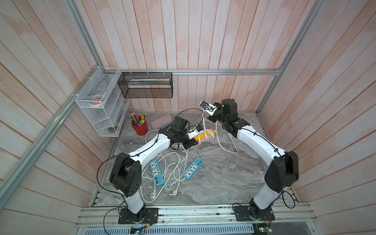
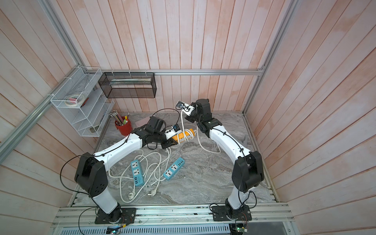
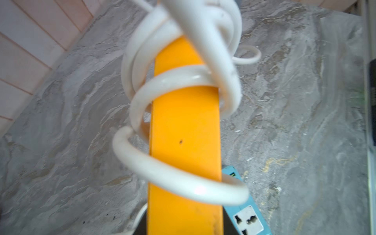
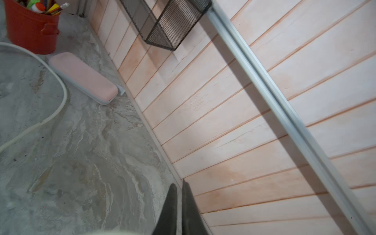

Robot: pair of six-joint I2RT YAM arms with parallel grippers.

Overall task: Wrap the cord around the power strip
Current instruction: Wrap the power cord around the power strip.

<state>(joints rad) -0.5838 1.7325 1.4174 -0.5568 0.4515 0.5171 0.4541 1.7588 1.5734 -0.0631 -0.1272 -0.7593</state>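
**Top views.** At the centre of the frame in both top views, the orange power strip (image 1: 205, 135) is held clear of the table (image 1: 223, 179). Several turns of white cord (image 1: 203, 122) already circle its right-hand part. A long slack run lies on the table to the right, so the wrapping is judged partly done, with that slack left to wind. The left gripper (image 1: 192, 141) is clamped on the strip's left end, its arm reaching in low from the lower left. The right gripper (image 1: 210, 119) is poised above the strip on a sharply bent arm. It is closed, apparently on the cord that rises to it. Two blue strips (image 1: 157, 173) lie at lower centre among their own tangled cords.

**Left wrist view.** The power strip (image 3: 183, 132) runs up the middle of the frame, and the cord (image 3: 173, 179) circles it in loose, uneven coils.

**Right wrist view.** The right gripper (image 4: 179, 184) shows at lower centre, its fingers together. Whether the pale sliver between them is cord cannot be told. A slack curve of cord (image 4: 65, 95) crosses the table at the left.
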